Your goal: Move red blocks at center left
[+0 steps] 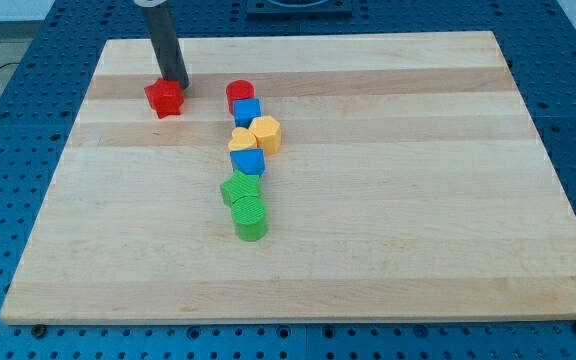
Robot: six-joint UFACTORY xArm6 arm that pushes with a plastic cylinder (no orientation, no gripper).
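A red star-shaped block (165, 97) lies near the view's top left of the wooden board (418, 200). My tip (175, 83) stands just behind it, at its upper right edge, touching or nearly touching it. A red cylinder (239, 94) sits to the right, at the top of a column of blocks near the board's middle. The rod rises out of the view's top.
Below the red cylinder a column runs down: a blue cube (247, 112), a yellow heart-like block (241, 137), a yellow hexagon (266, 133), a blue block (247, 160), a green star (239, 188) and a green cylinder (251, 217).
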